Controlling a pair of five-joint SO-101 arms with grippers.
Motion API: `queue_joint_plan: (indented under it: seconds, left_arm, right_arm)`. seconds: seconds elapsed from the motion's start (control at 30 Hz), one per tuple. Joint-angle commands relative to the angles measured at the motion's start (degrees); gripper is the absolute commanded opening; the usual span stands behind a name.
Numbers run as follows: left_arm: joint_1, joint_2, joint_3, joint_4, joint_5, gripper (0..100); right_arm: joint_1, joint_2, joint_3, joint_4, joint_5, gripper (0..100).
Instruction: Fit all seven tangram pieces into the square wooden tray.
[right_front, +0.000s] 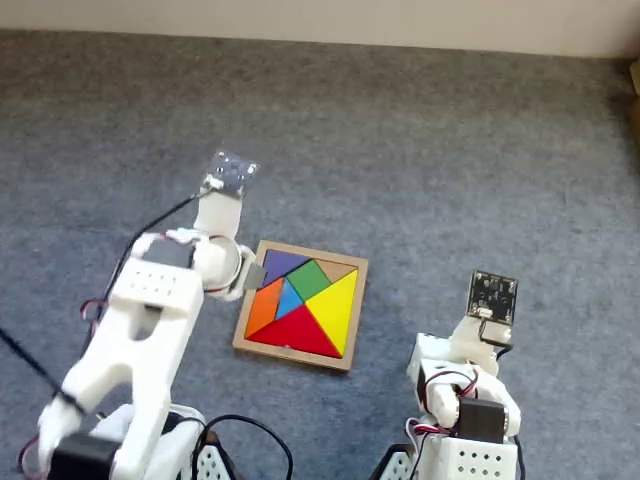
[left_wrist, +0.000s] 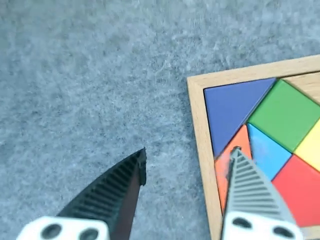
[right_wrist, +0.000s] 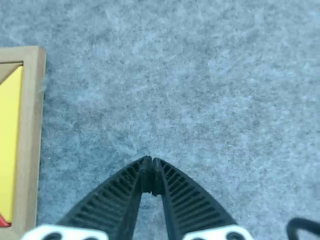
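The square wooden tray (right_front: 350, 358) lies on the grey carpet between the two arms. Inside lie a purple triangle (right_front: 283, 263), a green square (right_front: 311, 279), a yellow triangle (right_front: 335, 306), a red triangle (right_front: 298, 330), an orange piece (right_front: 263, 307) and a small blue piece (right_front: 289, 299); a bare wood patch (right_front: 340, 271) shows at the tray's far right corner. My left gripper (left_wrist: 189, 159) is open and empty, straddling the tray's left rim (left_wrist: 199, 150), one finger (left_wrist: 245, 185) over the orange piece (left_wrist: 222, 172). My right gripper (right_wrist: 151, 167) is shut over bare carpet, right of the tray (right_wrist: 31, 125).
Grey carpet (right_front: 400, 130) stretches all around the tray. A pale strip runs along the far edge. The left arm's body (right_front: 150, 300) stands beside the tray's left side; the right arm (right_front: 470, 380) sits at the near right.
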Motion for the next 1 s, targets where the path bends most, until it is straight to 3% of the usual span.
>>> queue_joint_plan:
  seconds: [0.0,0.83,0.97]
  left_arm:
    - [-0.6,-13.1,7.5,-5.8,-0.4,23]
    - [-0.2,-75.3,39.3,-6.1,-0.5,23]
    - [-0.1,-76.4,40.2,-6.3,-0.5,23]
  right_arm:
    - [0.8,-1.6,8.9,0.1,0.4,1.6]
    - [0.8,-1.6,8.9,0.1,0.4,1.6]
    - [0.8,-1.6,8.9,0.1,0.4,1.6]
